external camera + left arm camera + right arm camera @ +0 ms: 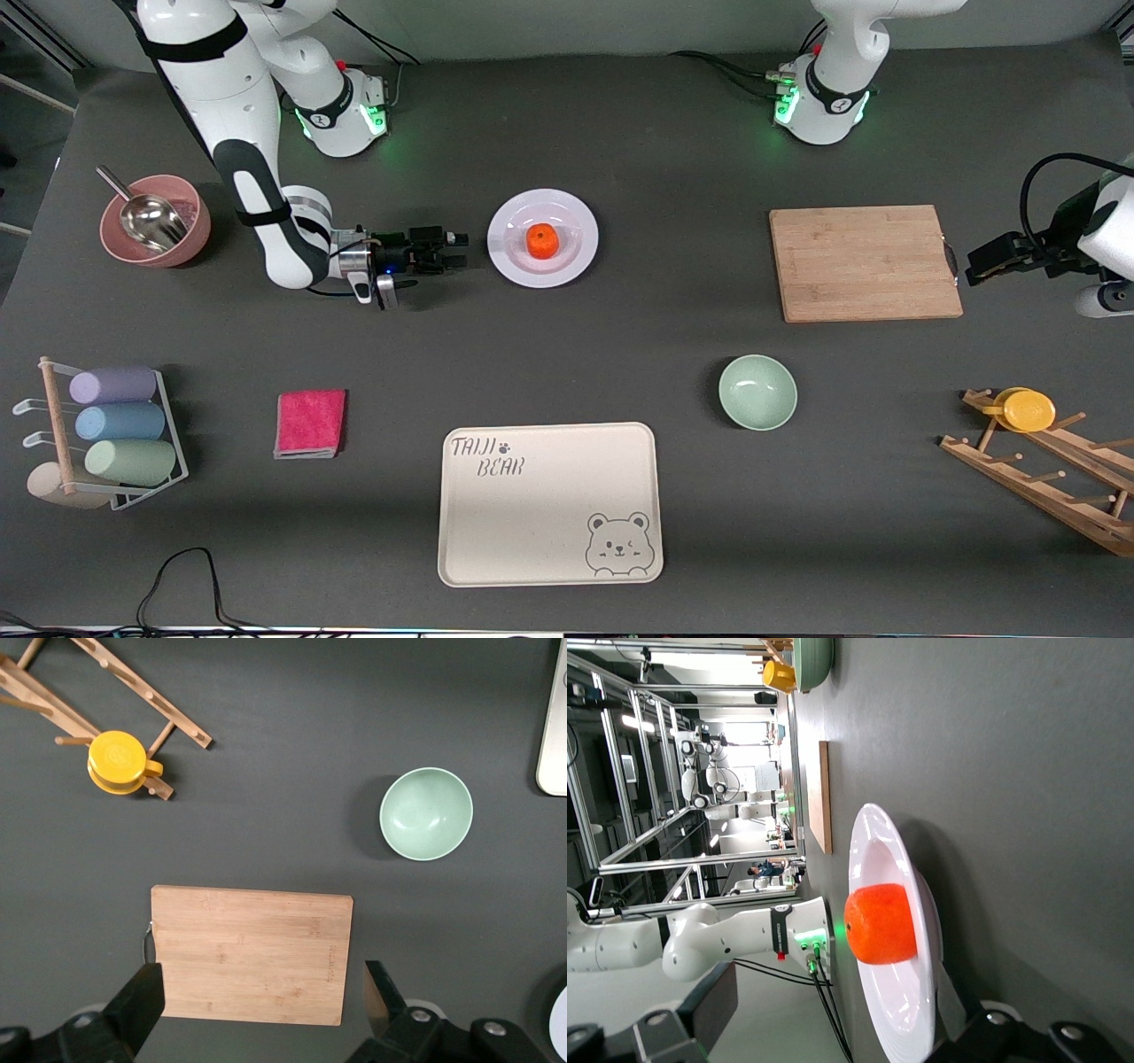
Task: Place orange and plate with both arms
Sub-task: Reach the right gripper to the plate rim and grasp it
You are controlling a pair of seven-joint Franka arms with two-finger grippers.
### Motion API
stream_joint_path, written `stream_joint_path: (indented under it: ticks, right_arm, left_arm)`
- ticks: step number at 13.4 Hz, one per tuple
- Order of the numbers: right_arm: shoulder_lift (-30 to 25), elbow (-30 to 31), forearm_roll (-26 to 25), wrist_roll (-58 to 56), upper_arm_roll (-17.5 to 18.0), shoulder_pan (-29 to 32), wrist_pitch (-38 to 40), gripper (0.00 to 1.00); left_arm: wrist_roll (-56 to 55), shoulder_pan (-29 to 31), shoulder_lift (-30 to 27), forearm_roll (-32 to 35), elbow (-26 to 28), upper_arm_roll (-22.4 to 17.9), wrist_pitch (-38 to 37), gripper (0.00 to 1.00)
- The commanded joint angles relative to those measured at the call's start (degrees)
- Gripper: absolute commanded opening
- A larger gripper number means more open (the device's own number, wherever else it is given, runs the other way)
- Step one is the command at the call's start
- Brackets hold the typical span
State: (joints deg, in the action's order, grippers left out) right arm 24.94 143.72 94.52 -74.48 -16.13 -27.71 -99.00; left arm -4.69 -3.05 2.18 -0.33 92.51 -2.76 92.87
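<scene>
We see a wooden cutting board, a mint-green bowl, a cream bear-printed tray, a folded pink cloth, and a pink bowl holding a metal scoop on the dark desk.

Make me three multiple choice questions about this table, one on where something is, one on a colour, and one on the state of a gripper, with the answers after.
1. Where is the orange?
A. on the plate
B. in the green bowl
C. on the bear tray

2. What colour is the folded cloth?
A. blue
B. pink
C. yellow

3. How is the left gripper?
A. shut on the orange
B. shut on the cutting board
C. open, holding nothing

Answers: 1 A, the fruit sits in the plate's centre. 2 B, the cloth beside the tray is pink. 3 C, its fingers stand wide apart above the cutting board.
</scene>
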Motion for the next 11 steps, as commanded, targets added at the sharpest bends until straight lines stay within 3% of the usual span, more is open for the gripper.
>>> stream_joint_path:
  ticks: [1,4,11]
  right_arm:
    - [-1.7,3.2,3.6,-4.3,-0.2,-2.0,-1.0,1.00]
    - [-1.3,3.9,6.4,-7.0,-0.2,-4.4,-1.0,1.00]
    - [0.6,4.4,8.8,-13.2,-0.1,-6.2,-1.1,1.00]
  left_arm:
    - [2.1,-0.2,-0.3,-0.6,-2.0,-0.2,-0.9,1.00]
    - [2.3,2.2,-0.3,-0.3,-2.0,3.3,-0.9,1.00]
    - [2.1,2.2,-0.3,-0.4,-2.9,3.2,-1.2,1.00]
